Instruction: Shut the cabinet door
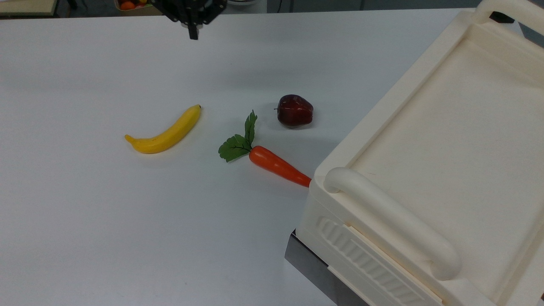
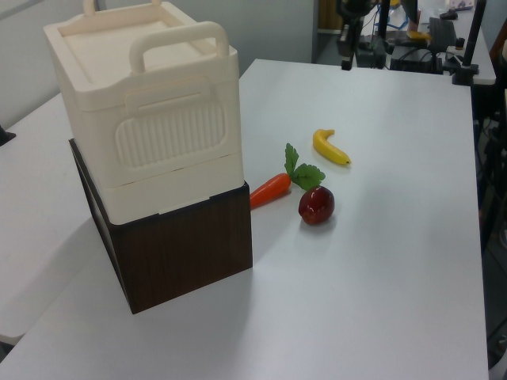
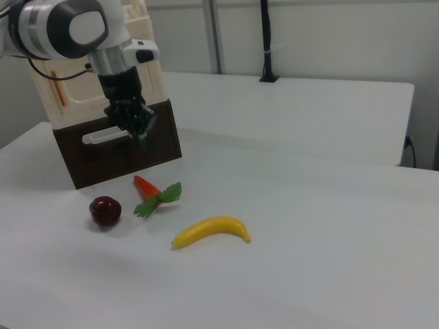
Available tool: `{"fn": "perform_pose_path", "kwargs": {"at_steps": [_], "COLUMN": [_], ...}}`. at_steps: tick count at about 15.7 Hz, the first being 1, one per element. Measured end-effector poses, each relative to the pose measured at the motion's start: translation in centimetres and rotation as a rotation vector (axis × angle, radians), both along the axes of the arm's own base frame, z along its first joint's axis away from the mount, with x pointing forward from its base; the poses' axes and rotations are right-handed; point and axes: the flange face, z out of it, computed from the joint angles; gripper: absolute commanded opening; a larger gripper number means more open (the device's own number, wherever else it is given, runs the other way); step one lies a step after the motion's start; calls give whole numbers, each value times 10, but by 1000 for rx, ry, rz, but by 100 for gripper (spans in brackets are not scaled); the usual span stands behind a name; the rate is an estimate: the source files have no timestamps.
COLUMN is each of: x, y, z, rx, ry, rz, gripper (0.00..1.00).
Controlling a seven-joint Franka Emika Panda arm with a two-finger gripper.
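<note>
Hiding part of cabinet [image 3: 103, 89] front: arm, tool [image 3: 143, 139].

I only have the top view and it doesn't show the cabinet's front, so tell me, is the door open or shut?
Observer: In the right view the door looks flat against the cabinet, with its white handle showing and no gap that I can see. The arm hides part of it, so I can't be sure.
Operator: How high is the gripper?
Observer: In the left view the gripper hangs clear above the table's far end, well apart from the cabinet and touching nothing.
</note>
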Motion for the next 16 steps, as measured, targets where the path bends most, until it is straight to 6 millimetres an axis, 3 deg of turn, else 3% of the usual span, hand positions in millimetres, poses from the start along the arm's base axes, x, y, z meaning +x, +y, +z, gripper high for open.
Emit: {"fn": "perform_pose_path", "kwargs": {"at_steps": [3,4,5,6,7,16], "x": [-9,-10,-10,-10,-10,-10], "y": [-22,-24,-24,-22,-20,-18], "z": [2,3,3,3,3,3], "rx": [2,3,4,4,4,5], "ry": [3,2,2,2,3,0], "rz": [-3,-5,-4,-1,1,-30], "gripper": [4,39,50,68,100,100]}}
